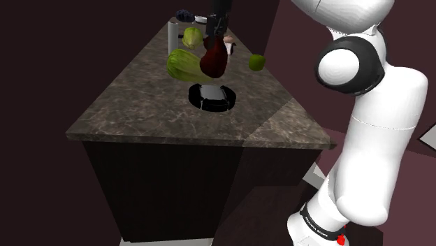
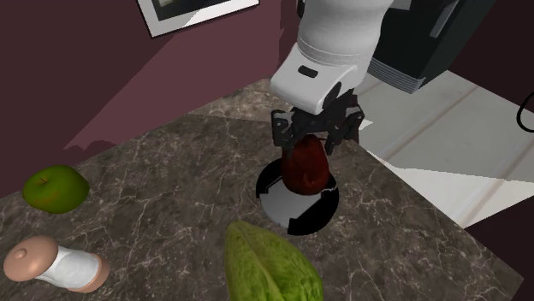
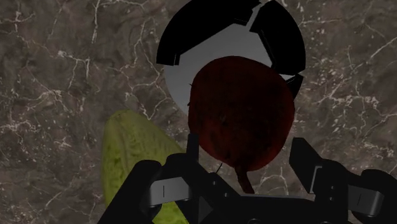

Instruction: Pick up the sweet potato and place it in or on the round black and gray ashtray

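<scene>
Black two-finger hand [image 2: 311,144] clamped on the dark reddish-brown bulbous sweet potato [image 2: 308,171], gripping its upper end. It hangs just above the round black-and-grey ashtray [image 2: 305,221] on the marbled stone bench [image 2: 171,197]. Probably stiff, hefty, rough-skinned; a mid-body pinch would swing less.

I'm seeing the dark red sweet potato [image 2: 306,168] hanging pinched in the gripper [image 2: 315,142], right above the round black-and-grey ashtray [image 2: 287,206] sitting flat.
</scene>
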{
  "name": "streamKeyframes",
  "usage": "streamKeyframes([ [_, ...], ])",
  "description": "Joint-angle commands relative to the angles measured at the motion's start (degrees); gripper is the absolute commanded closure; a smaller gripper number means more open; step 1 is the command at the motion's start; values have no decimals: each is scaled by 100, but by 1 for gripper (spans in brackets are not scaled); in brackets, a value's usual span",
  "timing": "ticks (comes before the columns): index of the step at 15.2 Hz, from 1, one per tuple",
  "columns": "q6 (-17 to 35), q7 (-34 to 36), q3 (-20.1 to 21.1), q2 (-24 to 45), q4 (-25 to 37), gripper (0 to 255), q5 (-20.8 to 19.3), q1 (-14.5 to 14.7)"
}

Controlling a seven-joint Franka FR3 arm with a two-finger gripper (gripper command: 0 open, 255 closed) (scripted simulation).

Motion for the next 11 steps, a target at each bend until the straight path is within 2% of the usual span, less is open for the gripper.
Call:
streamKeyframes([
  [1,263,3,1,-176,-426,255,-44,41],
  [11,1288,52,25,-671,-1937,255,-167,156],
])
